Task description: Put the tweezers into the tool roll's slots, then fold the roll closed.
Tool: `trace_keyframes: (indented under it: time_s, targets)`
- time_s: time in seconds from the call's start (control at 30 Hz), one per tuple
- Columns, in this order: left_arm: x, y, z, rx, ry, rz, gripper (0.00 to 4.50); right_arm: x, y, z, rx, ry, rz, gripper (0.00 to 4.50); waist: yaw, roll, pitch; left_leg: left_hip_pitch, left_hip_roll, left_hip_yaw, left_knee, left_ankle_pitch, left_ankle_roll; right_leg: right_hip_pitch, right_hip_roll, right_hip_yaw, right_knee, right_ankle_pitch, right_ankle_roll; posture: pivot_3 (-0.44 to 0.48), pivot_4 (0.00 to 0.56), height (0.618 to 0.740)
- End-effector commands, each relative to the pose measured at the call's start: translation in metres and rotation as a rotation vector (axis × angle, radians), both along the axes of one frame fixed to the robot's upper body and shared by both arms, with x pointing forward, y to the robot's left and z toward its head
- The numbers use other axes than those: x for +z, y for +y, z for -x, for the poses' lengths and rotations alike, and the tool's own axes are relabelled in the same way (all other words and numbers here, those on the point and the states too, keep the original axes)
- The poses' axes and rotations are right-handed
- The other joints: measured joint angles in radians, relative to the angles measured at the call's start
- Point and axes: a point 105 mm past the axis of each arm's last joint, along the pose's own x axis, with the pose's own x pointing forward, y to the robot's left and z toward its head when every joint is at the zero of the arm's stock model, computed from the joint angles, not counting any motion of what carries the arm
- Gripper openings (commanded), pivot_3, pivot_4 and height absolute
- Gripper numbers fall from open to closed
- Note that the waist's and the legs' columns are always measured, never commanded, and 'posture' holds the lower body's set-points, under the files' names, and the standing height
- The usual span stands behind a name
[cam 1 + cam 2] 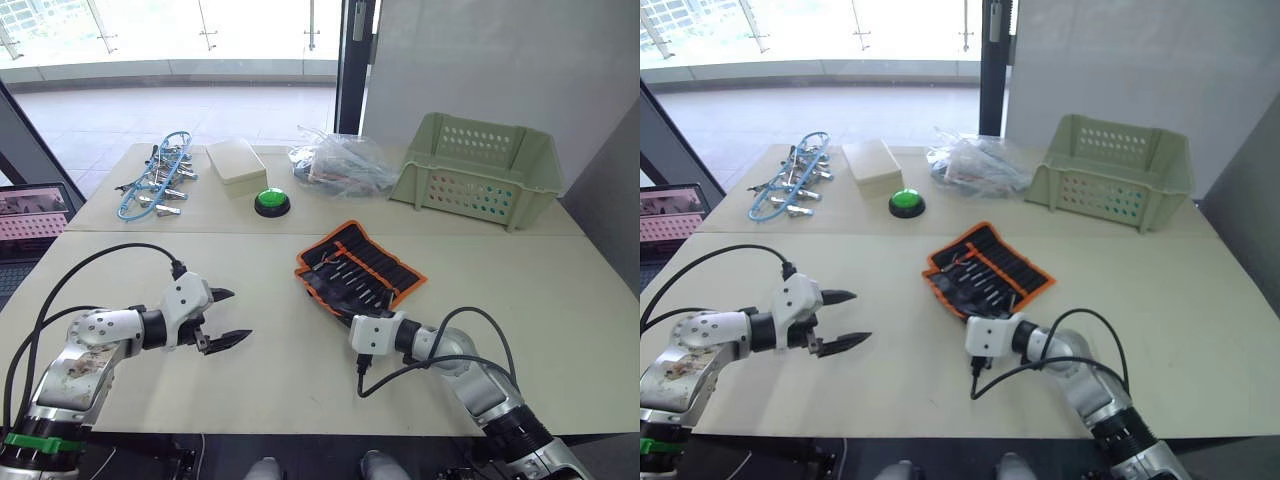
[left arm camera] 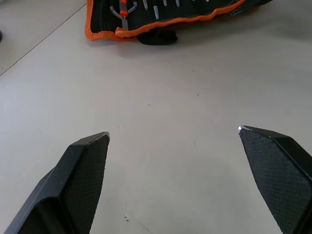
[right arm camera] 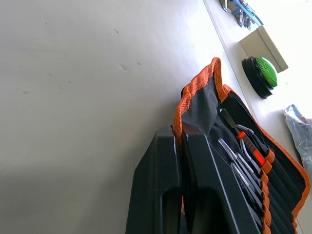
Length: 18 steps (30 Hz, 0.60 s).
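Right pincer (image 3: 180, 141) clamped on tool roll (image 1: 362, 267)

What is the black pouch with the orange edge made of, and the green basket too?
The tool roll looks like soft black fabric with orange woven edging: where the right gripper pinches its edge, it bends and lifts. The green basket looks like hard matte plastic, judging by its stiff straight walls and neat rows of moulded holes.

Two black fingers (image 2: 83, 180) of the left gripper (image 2: 173, 131) spread wide over a bare pale table (image 2: 195, 87); at twelve o'clock, well apart, lies the orange-edged tool roll (image 2: 161, 19), tweezers (image 2: 124, 14) slotted inside
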Motion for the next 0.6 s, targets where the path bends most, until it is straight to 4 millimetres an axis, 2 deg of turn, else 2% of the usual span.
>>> trace_keyframes:
  time_s: [0.03,0.3,0.47,0.6]
  targets:
    - [0.008,-0.007,-0.012,-0.068,-0.066,-0.06,4.5,0.011,0.0,0.012,0.063,-0.028,-0.031,0.02,0.001,0.0,0.0,0.0,0.0,0.0,0.0,0.0,0.0,0.0,0.0,0.0,0.0,0.0,0.0,0.0,0.15,0.74]
    - [0.004,-0.034,-0.042,-0.224,-0.104,-0.163,4.5,0.004,-0.018,0.032,0.112,0.024,-0.014,0.02,-0.003,0.0,0.0,0.0,0.0,0.0,0.0,0.0,0.0,0.0,0.0,0.0,0.0,0.0,0.0,0.0,0.15,0.74]
    - [0.001,-0.064,-0.063,-0.337,-0.194,-0.256,4.5,0.006,-0.019,0.026,0.069,0.024,-0.04,0.02,-0.003,-0.001,0.0,-0.001,0.0,0.0,0.002,0.0,0.0,0.0,0.001,0.0,0.001,0.0,0.0,0.0,0.15,0.74]
    - [-0.001,-0.085,-0.073,-0.421,-0.251,-0.317,4.5,0.008,-0.018,0.023,0.04,0.019,-0.056,0.02,-0.004,-0.001,0.0,-0.002,-0.001,0.0,0.004,0.0,0.001,0.0,0.0,0.0,0.001,0.0,0.0,0.0,0.15,0.74]
